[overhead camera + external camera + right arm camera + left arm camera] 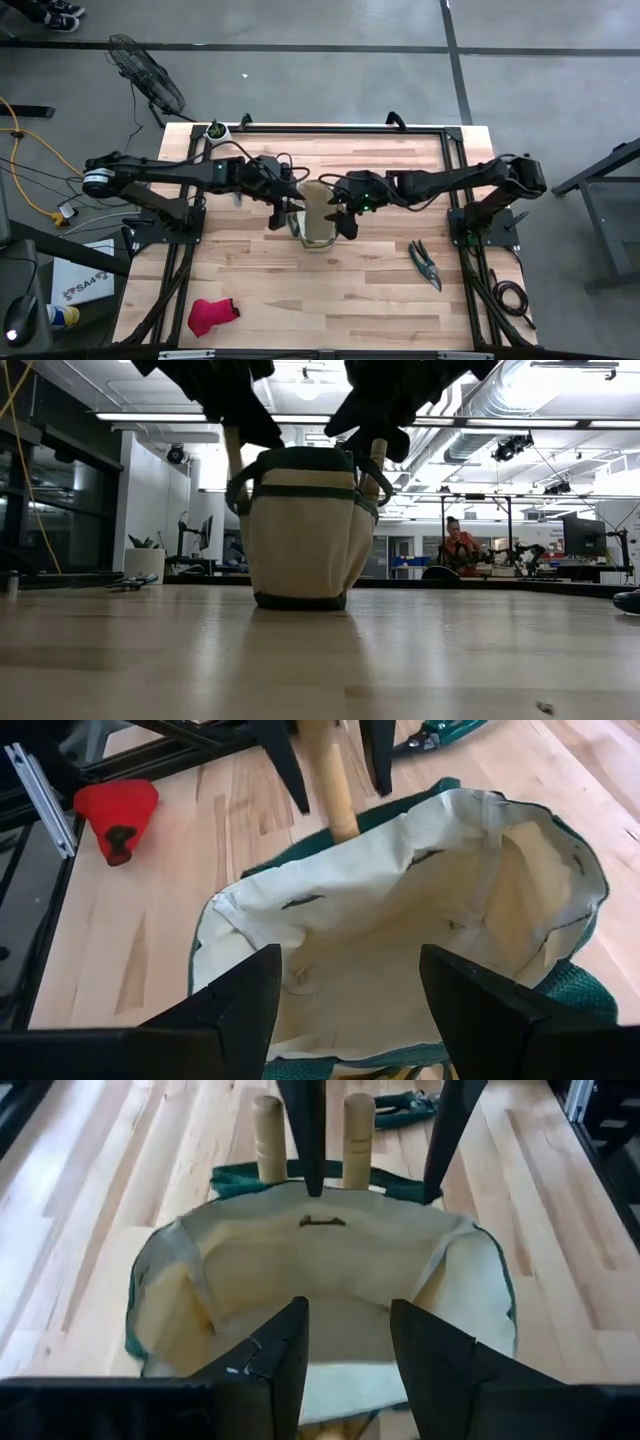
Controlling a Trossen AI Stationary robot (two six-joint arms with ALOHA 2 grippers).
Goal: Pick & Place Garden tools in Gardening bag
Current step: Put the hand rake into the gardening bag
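Inspector: Report the tabletop, left to right.

Operator: I see the red glove near the front left edge, well apart from the work. At centre stands the bag, upright and mouth open, with both arms over it. A pair of shears lies flat to the right, untouched. A small white pot sits at the back left corner.

Inspector: End effector states?

Operator: The left end effector hangs over the bag's left rim, fingers apart, nothing between them. The right end effector hangs over the right rim, fingers also apart and empty. Two wooden handles stand up on the bag's far side as my left wrist camera shows it; I judge those tools to be stowed in an outer pocket.

Inspector: How should the step in hand be run?

Operator: As I judge it, both arms should lift straight up clear of the rim and loop handles, so the bag is not dragged or tipped. Then I would send the right arm to the shears, approaching from above and closing across the handles.
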